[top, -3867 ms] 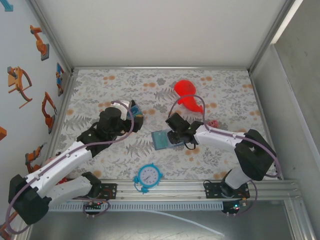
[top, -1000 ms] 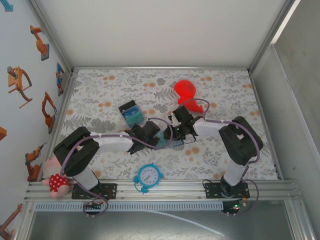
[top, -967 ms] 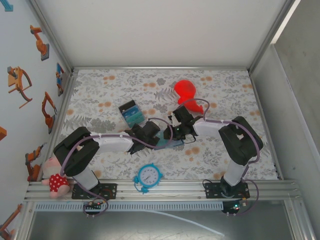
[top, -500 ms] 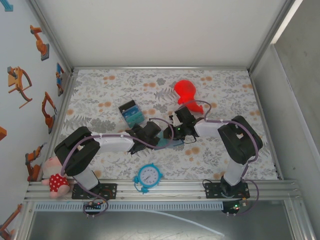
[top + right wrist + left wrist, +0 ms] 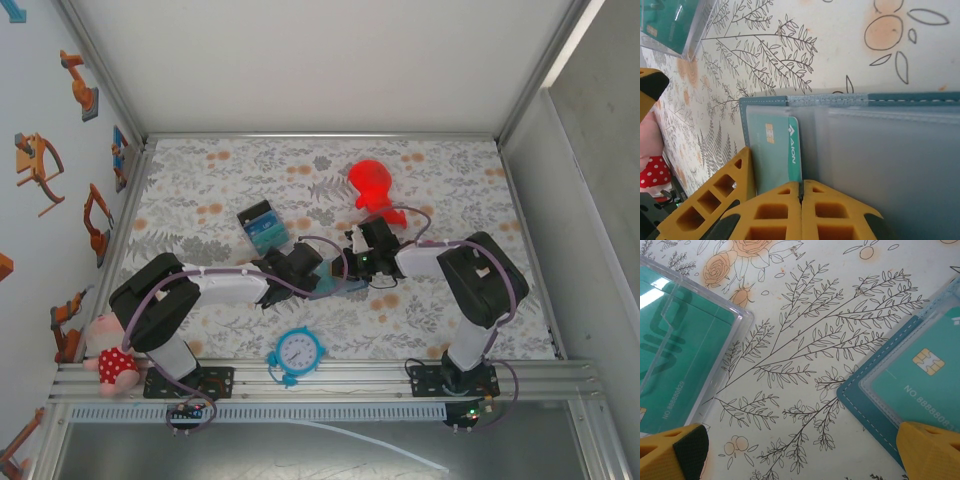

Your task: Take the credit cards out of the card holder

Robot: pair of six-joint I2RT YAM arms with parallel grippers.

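Left arm: stretched low over the floral table (image 5: 450,170), reaching into the middle.
Left gripper (image 5: 802,452): wide open, holding nothing, one yellow fingertip right by the card holder's corner.
Right arm: elbow bent, forearm pointing left to the same spot.
Right gripper (image 5: 801,192): jaws pressed together at the edge of the teal card (image 5: 772,150); can't tell if it's actually pinching it.
Card holder (image 5: 890,145): lying open mid-table between both grippers, card in its pocket.
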